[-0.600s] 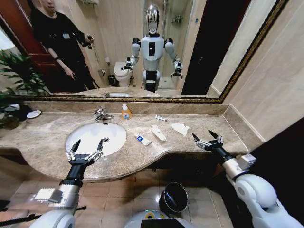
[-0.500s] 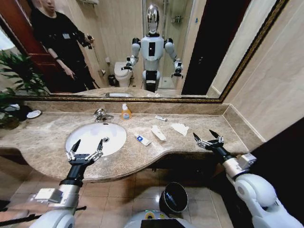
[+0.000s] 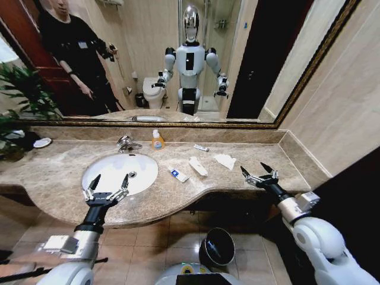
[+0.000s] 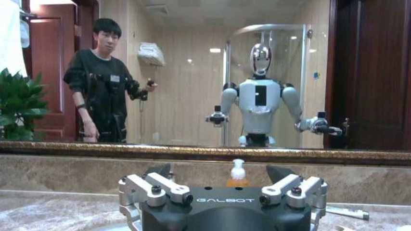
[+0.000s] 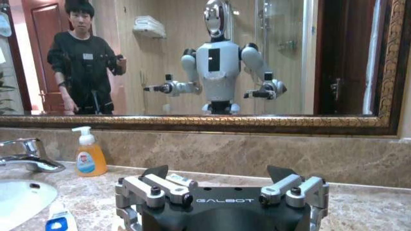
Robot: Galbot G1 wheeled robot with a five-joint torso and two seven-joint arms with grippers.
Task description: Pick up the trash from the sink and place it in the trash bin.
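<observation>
Both the left gripper (image 3: 108,184) and the right gripper (image 3: 259,173) hover wide open, empty; the right should descend squarely over the tissue (image 3: 225,161).

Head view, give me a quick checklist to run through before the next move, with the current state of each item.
1. Left gripper open and empty, above the sink's front rim: ok.
2. Right gripper open and empty, over the counter's right end: ok.
3. Trash located: tissue, flat packet, blue packet and tube all lie on the counter, not in the sink: ok.
4. Trash within reach of the right gripper: cannot tell.
5. Bin on the floor below the counter, open: ok.
6. Soap bottle apart from the trash: ok.
</observation>
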